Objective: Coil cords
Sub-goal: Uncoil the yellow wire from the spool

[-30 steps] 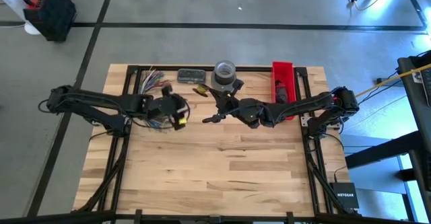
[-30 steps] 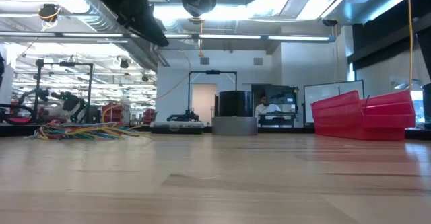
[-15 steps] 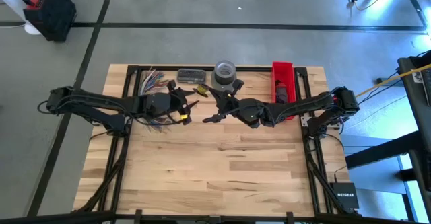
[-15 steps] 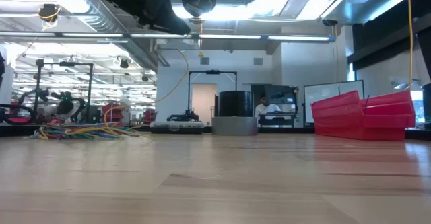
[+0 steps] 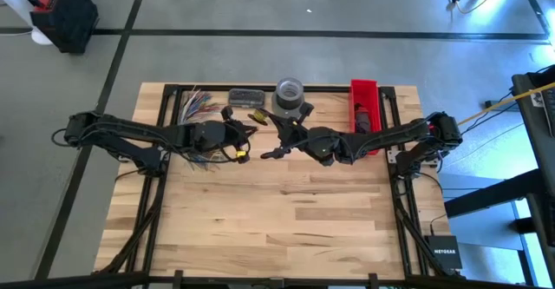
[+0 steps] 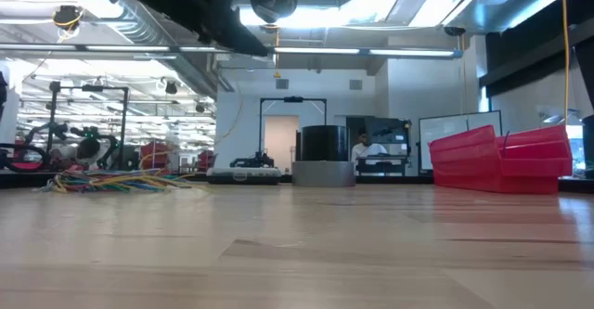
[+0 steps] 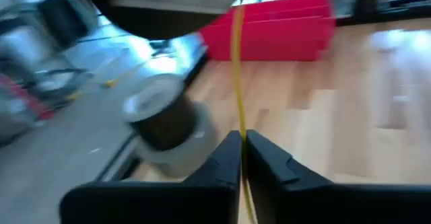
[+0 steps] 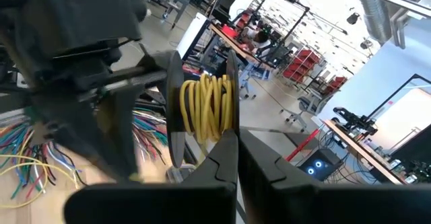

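Note:
A yellow cord [image 8: 205, 109] is wound in several turns into a small coil just past the fingertips of my right gripper [image 8: 235, 138], which is shut on it above the table's middle [image 5: 271, 137]. My left gripper [image 7: 241, 140] is shut on the same cord's free run and hovers close to the left of the right gripper [image 5: 244, 134]. The other cords [image 5: 196, 105], a multicoloured tangle, lie on the table at the far left. They also show in the low view [image 6: 116, 181]. My left gripper pinches the yellow cord's straight run [image 7: 237, 109] between its two fingers. The cord leaves the fingertips as one taut strand and runs to the right gripper, clear of the table. My right gripper is shut at the coil's near side [image 8: 222, 126]. Its own fingers hide the exact place of contact. The coil stands past the fingertips, lifted clear of the table.
A grey tape roll [image 5: 290, 93] and a small dark box [image 5: 246, 95] stand at the far edge. A red bin [image 5: 364, 107] stands at the far right. The wooden table [image 5: 286, 220] spreads out toward the near edge.
My left gripper has gone toward the far edge and then toward the table's right, closer to the right gripper, and has closed on the yellow cord. My right gripper has kept still.

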Controlling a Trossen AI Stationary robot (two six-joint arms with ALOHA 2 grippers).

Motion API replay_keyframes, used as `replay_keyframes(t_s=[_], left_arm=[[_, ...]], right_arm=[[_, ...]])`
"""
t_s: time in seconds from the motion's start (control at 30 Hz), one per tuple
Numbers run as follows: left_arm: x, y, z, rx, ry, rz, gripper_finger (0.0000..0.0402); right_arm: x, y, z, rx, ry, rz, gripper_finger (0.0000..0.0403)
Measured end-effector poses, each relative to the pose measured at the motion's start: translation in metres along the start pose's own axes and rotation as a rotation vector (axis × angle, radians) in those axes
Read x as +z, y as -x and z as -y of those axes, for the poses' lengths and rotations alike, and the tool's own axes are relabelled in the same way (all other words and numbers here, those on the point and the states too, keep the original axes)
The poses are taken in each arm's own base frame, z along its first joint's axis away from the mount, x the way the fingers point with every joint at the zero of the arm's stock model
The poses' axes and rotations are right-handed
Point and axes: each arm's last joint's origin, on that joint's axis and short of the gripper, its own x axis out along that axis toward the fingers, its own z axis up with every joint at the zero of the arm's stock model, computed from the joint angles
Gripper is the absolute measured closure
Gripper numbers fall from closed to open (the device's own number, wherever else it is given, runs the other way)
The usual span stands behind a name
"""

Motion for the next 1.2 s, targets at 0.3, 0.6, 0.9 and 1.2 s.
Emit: replay_keyframes(t_s=[0.3, 0.6, 0.9, 1.2], left_arm=[[0.020, 0.016, 0.021, -0.348, -0.024, 0.196, 0.0396], [0.037, 0.078, 0.014, -0.214, -0.070, 0.278, 0.0396], [0.000, 0.105, -0.028, 0.212, -0.011, -0.056, 0.0393], [-0.025, 0.083, -0.033, 0.305, 0.011, -0.218, 0.0392]], right_arm=[[-0.001, 0.000, -0.003, 0.063, 0.033, 0.018, 0.0398], [-0.010, 0.001, -0.006, 0.092, 0.143, -0.057, 0.0398], [-0.004, 0.000, -0.003, 0.035, 0.092, -0.025, 0.0398], [0.010, 0.004, -0.002, 0.059, -0.034, 0.109, 0.0398]])
